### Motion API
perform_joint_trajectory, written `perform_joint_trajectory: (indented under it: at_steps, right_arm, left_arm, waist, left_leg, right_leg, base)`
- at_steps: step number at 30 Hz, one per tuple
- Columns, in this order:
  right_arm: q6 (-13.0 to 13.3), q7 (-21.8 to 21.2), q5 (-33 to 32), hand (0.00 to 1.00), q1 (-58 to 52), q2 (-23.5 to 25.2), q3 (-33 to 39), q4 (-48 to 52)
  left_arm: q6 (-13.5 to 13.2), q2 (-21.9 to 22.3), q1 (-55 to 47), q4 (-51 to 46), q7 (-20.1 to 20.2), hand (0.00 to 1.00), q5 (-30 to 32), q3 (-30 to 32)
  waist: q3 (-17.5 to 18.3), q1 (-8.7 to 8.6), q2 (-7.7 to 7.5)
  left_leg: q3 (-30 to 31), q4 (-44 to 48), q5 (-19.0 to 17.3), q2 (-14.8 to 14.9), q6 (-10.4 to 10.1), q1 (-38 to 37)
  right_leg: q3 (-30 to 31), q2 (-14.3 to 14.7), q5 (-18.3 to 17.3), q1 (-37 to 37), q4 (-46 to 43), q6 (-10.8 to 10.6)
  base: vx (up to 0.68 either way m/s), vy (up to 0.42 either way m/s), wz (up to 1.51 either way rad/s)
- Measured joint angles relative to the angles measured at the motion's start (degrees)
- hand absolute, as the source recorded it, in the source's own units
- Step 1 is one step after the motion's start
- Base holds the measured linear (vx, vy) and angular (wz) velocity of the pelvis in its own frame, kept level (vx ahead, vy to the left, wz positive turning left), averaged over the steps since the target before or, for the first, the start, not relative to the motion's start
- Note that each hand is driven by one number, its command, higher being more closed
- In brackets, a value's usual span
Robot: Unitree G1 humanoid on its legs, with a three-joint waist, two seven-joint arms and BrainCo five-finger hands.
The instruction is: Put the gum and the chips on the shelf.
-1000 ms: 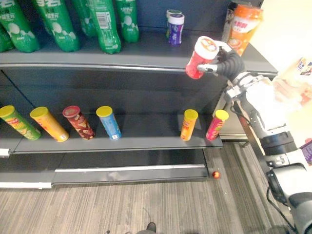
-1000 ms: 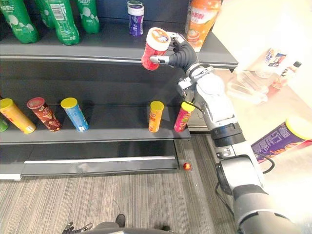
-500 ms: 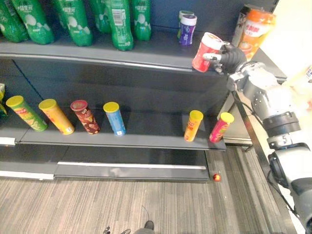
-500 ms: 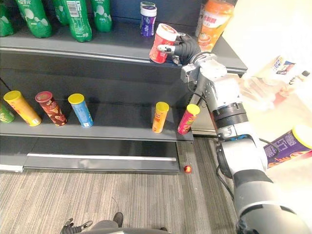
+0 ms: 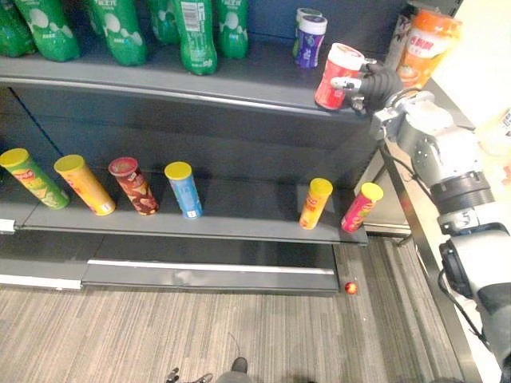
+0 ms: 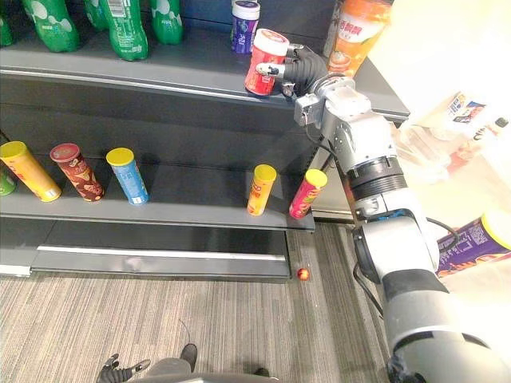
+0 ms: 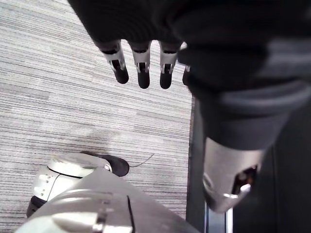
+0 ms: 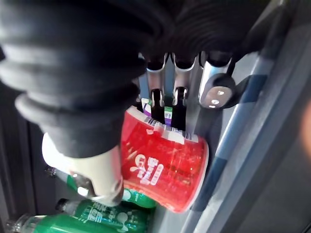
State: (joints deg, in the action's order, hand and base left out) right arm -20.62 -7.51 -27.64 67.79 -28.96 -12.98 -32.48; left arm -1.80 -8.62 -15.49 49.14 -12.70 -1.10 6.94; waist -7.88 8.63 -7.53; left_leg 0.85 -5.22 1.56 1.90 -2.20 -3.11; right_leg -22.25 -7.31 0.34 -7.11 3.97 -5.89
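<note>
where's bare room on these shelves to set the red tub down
Top shelf: a bare stretch between the green bottles and the purple tubs, left of the red tub in the right hand. Lower shelf: a gap between the blue can and the orange can. Crowded: the green bottles' end, and the corner by the orange pack.

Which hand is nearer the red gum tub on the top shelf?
Right. The right hand is curled round the red gum tub at the top shelf's front edge. The left hand hangs open, low over the carpet.
</note>
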Motion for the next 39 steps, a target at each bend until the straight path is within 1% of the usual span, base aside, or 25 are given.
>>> perform_joint_trajectory:
  at_steps: [4, 5, 7, 10, 16, 19, 22, 30, 31, 39]
  right_arm:
    - [-0.42, 0.04, 0.81, 1.00, 1.51, -0.69, -1.03, -0.58]
    - [-0.43, 0.00, 0.84, 1.00, 1.95, -0.95, -1.14, -1.38]
    - [-0.51, -0.14, 1.80, 1.00, 2.75, -2.03, -1.63, -2.33]
    - [-0.51, -0.21, 2.92, 1.00, 3.53, -2.45, -1.68, -2.61]
    - [-0.49, -0.21, 2.89, 1.00, 6.16, -2.76, -3.39, -4.48]
    - [-0.39, -0.12, 2.80, 1.00, 6.31, -4.05, -3.42, -4.47]
    - [-0.35, 0.75, 2.47, 1.00, 6.33, -4.24, -3.51, -4.47]
    - [0.25, 0.84, 2.48, 1.00, 7.43, -4.27, -3.55, -4.45]
    - [0.25, 0.81, 2.50, 0.00, 7.43, -4.27, -3.64, -4.45]
    - [0.33, 0.67, 2.60, 0.00, 7.42, -4.26, -4.67, -4.44]
  left_arm:
    - [0.59, -0.33, 0.05, -0.09, -0.06, 0.00, -0.03, 0.01]
    - [0.76, -0.33, 0.14, -0.10, -0.12, 0.00, -0.04, 0.00]
    - [0.80, -0.35, 0.33, -0.14, -0.28, 0.00, -0.05, 0.01]
    - [1.11, -0.41, 0.43, -0.19, -0.44, 0.00, -0.10, 0.03]
    - [1.59, -0.42, 0.41, -1.33, -0.46, 0.00, -0.31, 0.02]
    - [1.95, -0.42, 0.61, -2.14, -0.48, 0.00, -0.40, 0.02]
    - [2.08, -0.46, 0.55, -2.15, -0.51, 0.00, -0.43, 0.01]
    - [2.45, -0.54, 0.59, -2.20, -0.54, 0.00, -0.46, -0.05]
    - [2.45, -0.55, 0.59, -2.20, -0.54, 0.00, -0.46, -0.09]
    - [2.46, -0.64, 0.58, -2.19, -0.55, 0.00, -0.46, -0.36]
  waist:
    - [-0.77, 0.33, -0.72]
    - [-0.79, 0.80, -0.73]
    - [-0.85, 1.19, -0.85]
    - [-1.24, 1.17, -1.11]
    - [-2.16, 1.99, -1.34]
    - [-2.94, 2.54, -1.63]
    - [-3.16, 2.62, -1.86]
    - [-3.90, 2.60, -2.04]
    - [-3.90, 2.60, -2.05]
    - [-3.90, 2.62, -2.05]
  left_leg:
    - [0.18, 0.08, -0.01, 0.02, 0.00, 0.10]
    - [0.18, 0.07, -0.02, -0.03, 0.00, 0.10]
    - [0.74, 0.14, -0.01, -0.09, 0.00, 0.40]
    - [1.40, 0.44, 0.01, -0.13, 0.00, 0.81]
    - [1.45, 0.58, -0.03, -0.15, -0.02, 0.95]
    - [1.48, 0.59, -0.05, -0.12, -0.05, 1.00]
    - [1.51, 0.58, -0.06, -0.13, -0.05, 1.05]
    - [1.35, 1.45, -0.04, -0.05, -0.04, 2.16]
    - [1.34, 1.48, -0.04, -0.04, -0.04, 2.14]
    - [1.24, 1.51, -0.06, 0.06, -0.06, 2.13]
  right_leg:
    - [-0.15, 0.00, -0.01, -0.04, -0.05, 0.00]
    - [-0.15, -0.04, -0.01, -0.04, -0.05, 0.00]
    - [-0.69, -0.05, -0.01, -0.04, -0.05, 0.00]
    - [-1.09, -0.01, -0.01, -0.03, -0.04, 0.00]
    - [-1.12, -0.05, -0.01, -0.01, -0.10, -0.01]
    - [-1.12, -0.05, -0.02, 0.01, -0.20, -0.01]
    - [-1.12, -0.09, -0.02, 0.09, -0.34, -0.01]
    - [-0.87, -0.17, -0.02, 1.53, -1.14, -0.01]
    - [-0.83, -0.15, -0.02, 1.52, -1.17, 0.00]
    - [-0.65, -0.12, -0.02, 1.53, -1.31, 0.00]
  base:
    - [0.00, 0.000, 0.00]
    - [0.00, 0.000, 0.00]
    - [0.00, -0.001, 0.11]
    - [0.00, -0.002, 0.15]
    - [0.00, 0.000, 0.00]
    - [0.00, 0.000, 0.00]
    - [0.00, 0.000, 0.00]
    - [0.00, 0.000, 0.00]
    - [0.00, 0.000, 0.00]
    - [0.00, 0.000, 0.00]
